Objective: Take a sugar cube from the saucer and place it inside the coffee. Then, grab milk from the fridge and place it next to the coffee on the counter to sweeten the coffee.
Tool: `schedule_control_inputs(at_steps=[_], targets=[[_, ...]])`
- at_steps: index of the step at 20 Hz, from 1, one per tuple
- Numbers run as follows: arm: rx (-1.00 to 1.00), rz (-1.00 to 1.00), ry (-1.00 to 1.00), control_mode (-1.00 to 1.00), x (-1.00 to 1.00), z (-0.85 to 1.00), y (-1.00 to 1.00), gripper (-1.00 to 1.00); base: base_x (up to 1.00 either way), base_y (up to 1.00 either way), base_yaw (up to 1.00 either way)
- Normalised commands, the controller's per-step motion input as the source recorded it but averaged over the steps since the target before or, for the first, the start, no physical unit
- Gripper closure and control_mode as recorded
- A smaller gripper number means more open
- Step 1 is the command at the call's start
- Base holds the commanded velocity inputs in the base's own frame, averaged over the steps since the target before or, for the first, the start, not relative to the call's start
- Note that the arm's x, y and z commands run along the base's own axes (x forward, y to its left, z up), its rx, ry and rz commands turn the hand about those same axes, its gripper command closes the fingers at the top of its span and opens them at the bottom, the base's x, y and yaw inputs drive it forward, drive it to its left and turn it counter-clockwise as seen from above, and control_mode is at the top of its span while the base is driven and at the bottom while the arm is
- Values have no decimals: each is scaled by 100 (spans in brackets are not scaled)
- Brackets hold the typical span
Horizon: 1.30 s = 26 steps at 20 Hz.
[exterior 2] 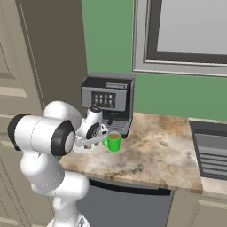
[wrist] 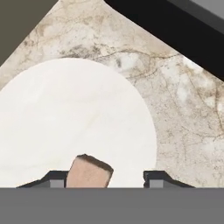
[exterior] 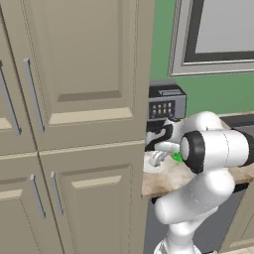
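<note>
My gripper [wrist: 107, 180] hangs low over the white saucer [wrist: 78, 113] on the marbled counter [wrist: 183, 113]. The tan sugar cube [wrist: 89, 171] lies on the saucer between the fingertips, close to the left one, with a gap to the right one. The jaws stand apart. From the base, the gripper [exterior 2: 86, 142] points down at the saucer [exterior 2: 76, 150], just left of the green coffee mug [exterior 2: 113, 142] with brown liquid. In the left base view the hand [exterior: 158, 158] covers most of the saucer [exterior: 149, 166], and only a sliver of the mug [exterior: 176, 157] peeks out. The milk and the fridge are out of view.
A black-and-grey coffee machine [exterior 2: 108, 99] stands right behind the saucer and mug. Tall beige cabinets [exterior: 74, 124] wall off the left. A dark grey sink is set into the counter at the right. Bare counter [exterior 2: 150, 150] stretches right of the mug.
</note>
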Motion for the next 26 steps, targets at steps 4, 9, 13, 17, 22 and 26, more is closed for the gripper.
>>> schedule_control_inputs(at_steps=[4, 9, 13, 17, 22, 26], targets=[[0, 0, 0, -100, 0, 0, 0, 100, 0, 0, 0], [0, 0, 0, -100, -4, 13, 0, 100, 0, 0, 0], [0, -4, 0, -100, -13, 62, 0, 100, 0, 0, 0], [0, -12, -2, -100, -8, 85, 0, 100, 0, 0, 0], [0, -18, -1, -100, -2, 94, -3, 100, 0, 0, 0], [0, -22, 0, -100, -1, 65, -44, 100, 0, 0, 0]])
